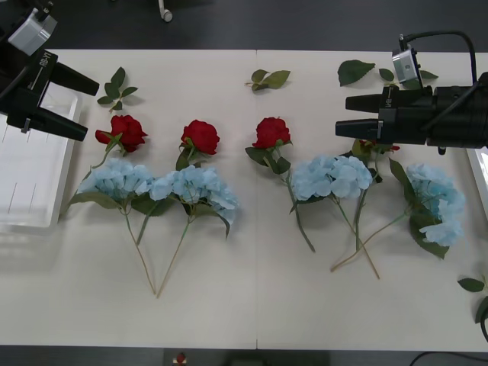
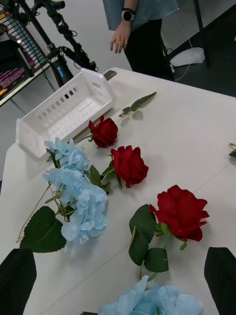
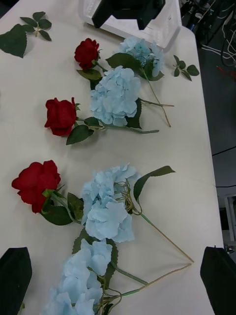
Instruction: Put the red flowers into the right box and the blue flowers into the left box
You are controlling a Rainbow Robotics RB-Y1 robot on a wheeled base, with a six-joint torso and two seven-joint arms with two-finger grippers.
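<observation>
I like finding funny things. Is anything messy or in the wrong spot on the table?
Nothing is broken or spilled. The red flowers and blue flowers lie neatly in rows on the table, none boxed yet. Only some loose leaf sprigs lie scattered near the far edge, without any flower.

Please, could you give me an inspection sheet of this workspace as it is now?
Surface: pale table, a seam down its middle.
Job's things: red flowers and blue flowers lie in a row on the table; left box holds no flower; right box is a strip at the edge.
Clutter: loose leaf sprigs near the far edge.
Grippers: left hand open, beside the left box; right hand open, above the flowers.
Cables: black cable over the right arm.
Surroundings: dark floor.
</observation>
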